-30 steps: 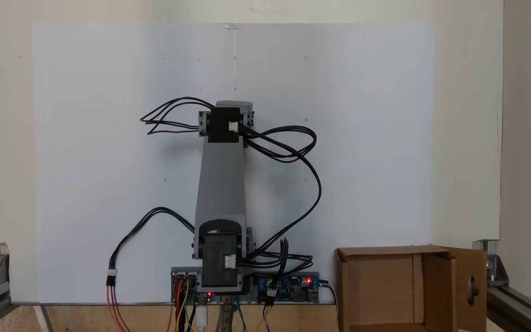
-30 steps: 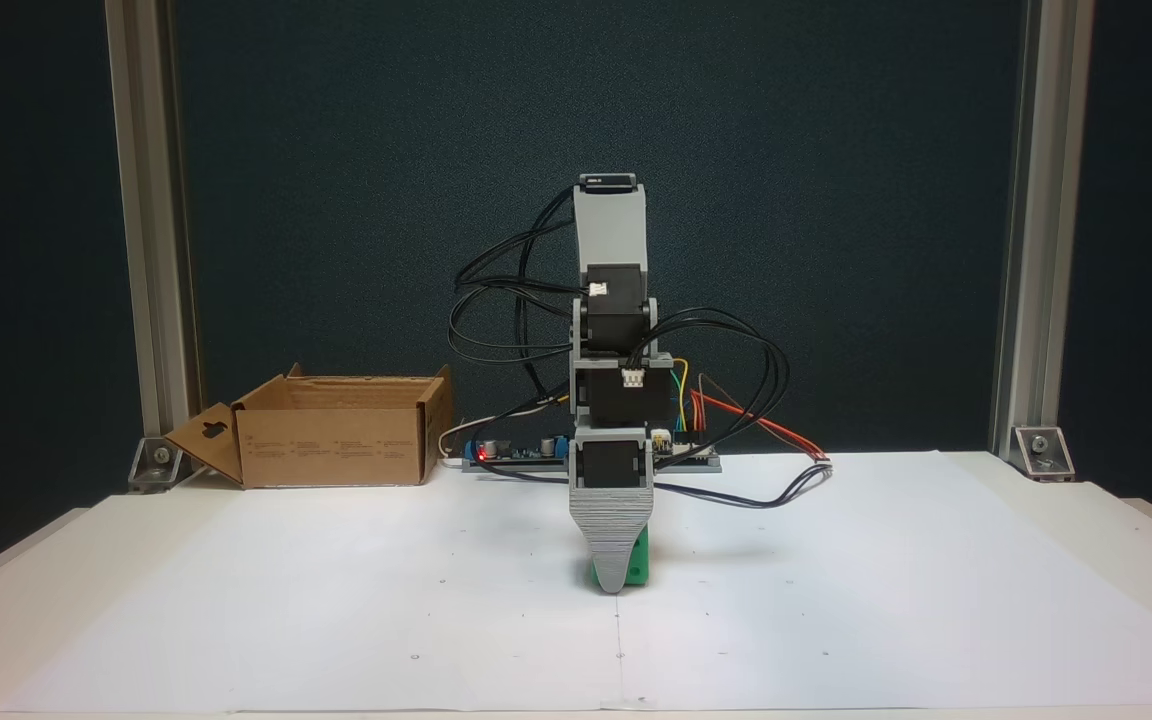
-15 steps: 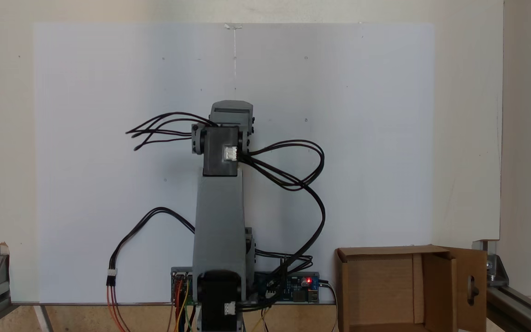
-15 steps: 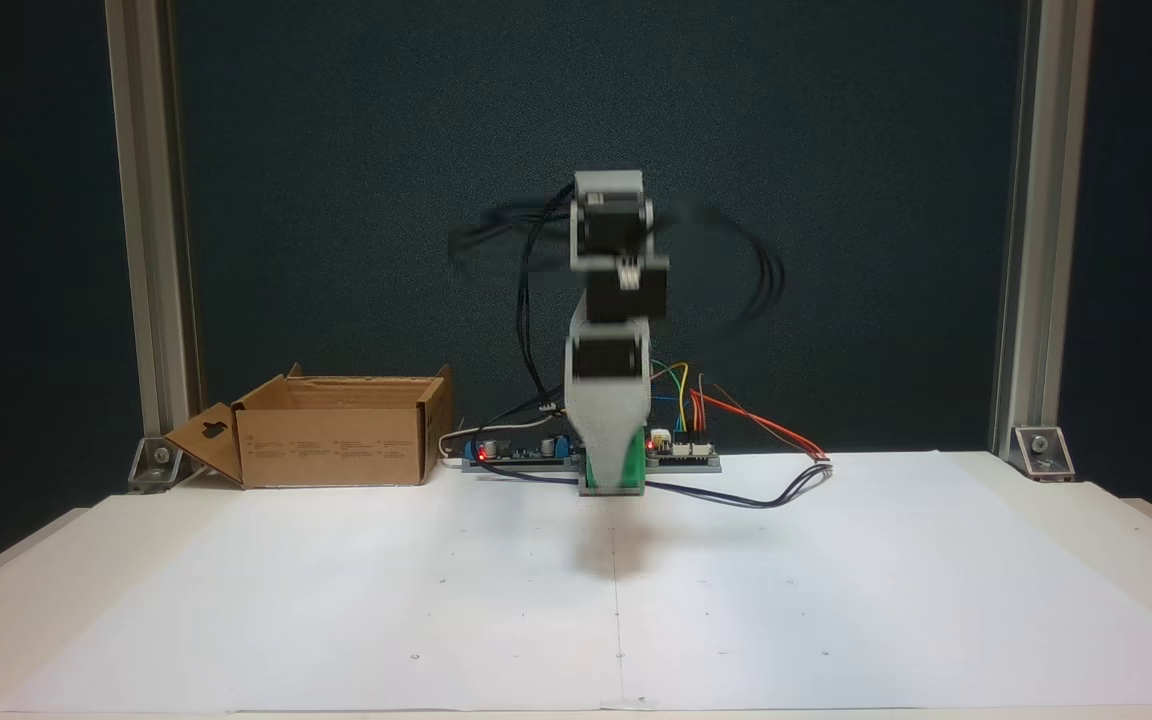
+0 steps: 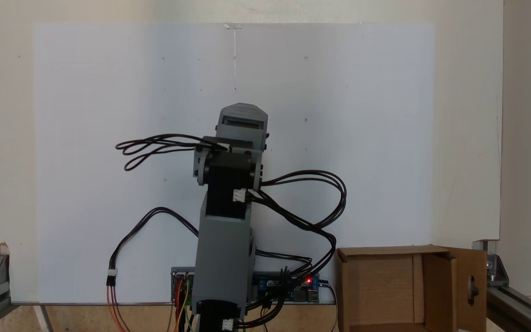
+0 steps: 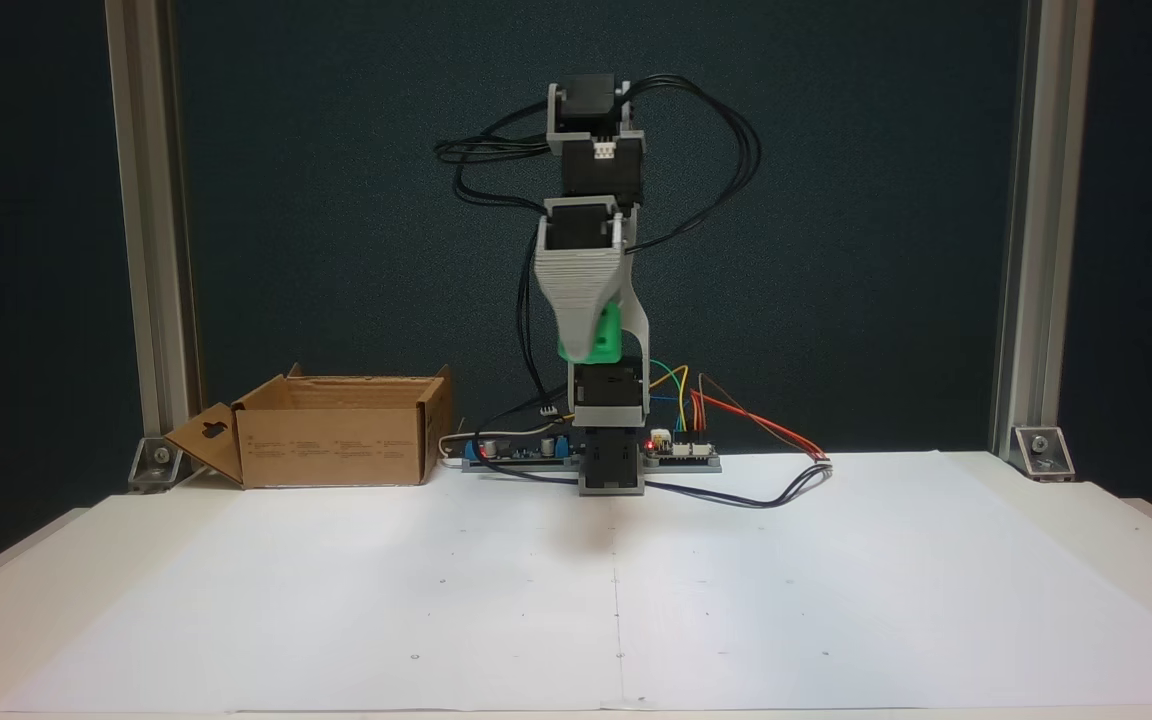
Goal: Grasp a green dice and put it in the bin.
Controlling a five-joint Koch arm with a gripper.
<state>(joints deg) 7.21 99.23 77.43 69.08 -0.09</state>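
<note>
Green dice (image 6: pixel 596 338) hangs clamped in the jaws high above the table; bin (image 6: pixel 336 432) well apart.

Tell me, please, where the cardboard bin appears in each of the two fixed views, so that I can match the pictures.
Fixed view from above: the bin sits at the lower right, its slotted flap on its right side.
Fixed view from the front: the bin stands at the left, behind the white paper, slotted flap on its left.
Shared landmark: the red light on the circuit board, next to the bin in both.
</note>
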